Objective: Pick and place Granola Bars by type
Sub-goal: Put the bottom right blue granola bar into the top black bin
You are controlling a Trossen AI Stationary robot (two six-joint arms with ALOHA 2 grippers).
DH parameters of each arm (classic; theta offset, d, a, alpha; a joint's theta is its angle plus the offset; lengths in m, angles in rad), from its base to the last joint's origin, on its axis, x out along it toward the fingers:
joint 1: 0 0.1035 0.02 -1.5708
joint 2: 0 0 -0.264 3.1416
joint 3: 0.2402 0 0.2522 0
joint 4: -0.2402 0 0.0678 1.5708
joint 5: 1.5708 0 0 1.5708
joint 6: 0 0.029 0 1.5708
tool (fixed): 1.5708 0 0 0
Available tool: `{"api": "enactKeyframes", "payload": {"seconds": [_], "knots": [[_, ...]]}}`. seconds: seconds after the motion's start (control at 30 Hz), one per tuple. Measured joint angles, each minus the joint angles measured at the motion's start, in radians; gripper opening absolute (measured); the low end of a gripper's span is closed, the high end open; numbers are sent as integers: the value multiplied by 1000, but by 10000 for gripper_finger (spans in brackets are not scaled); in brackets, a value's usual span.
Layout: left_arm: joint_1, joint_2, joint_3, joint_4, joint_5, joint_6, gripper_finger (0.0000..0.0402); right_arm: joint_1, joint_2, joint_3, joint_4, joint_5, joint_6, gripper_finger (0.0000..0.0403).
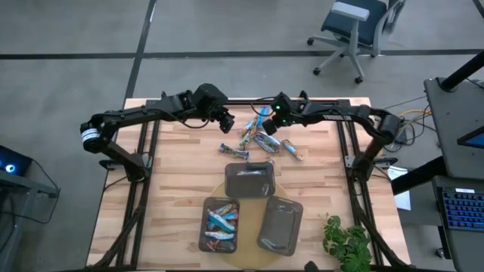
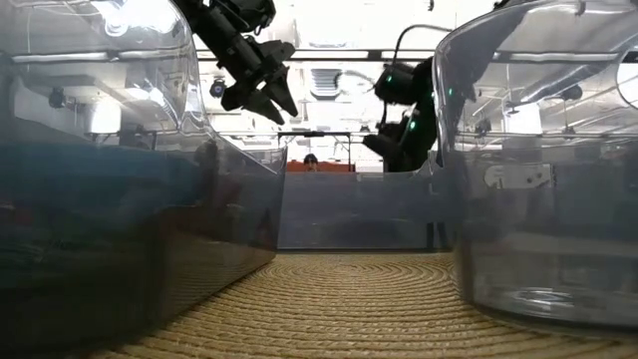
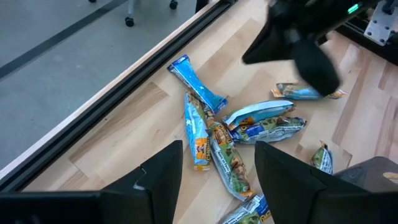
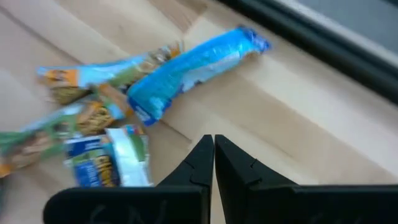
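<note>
The granola bars (image 1: 261, 138) lie heaped near the tabletop's far edge. The left gripper (image 1: 227, 123) hovers beside them, fingers apart and empty; the right gripper (image 1: 274, 119) hovers pinched shut, empty. Overlapping wrappers risk a double pick.

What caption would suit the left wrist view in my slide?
Open left gripper hovers over a pile of granola bars on the wooden table, the right arm nearby.
</note>
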Motion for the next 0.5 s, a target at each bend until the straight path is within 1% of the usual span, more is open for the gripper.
{"api": "enactKeyframes", "payload": {"seconds": [0.17,0.3,0.37,0.5], "knots": [[0,0,0,1,0,0,183,23,-129,-64,-2,-7,2,8],[-1,0,0,2,0,0,183,47,-235,-137,0,-110,33,8],[-3,0,0,2,0,0,183,75,-290,-178,0,-145,58,8],[-5,0,0,2,0,2,183,148,-415,-255,0,-151,132,8]]}}
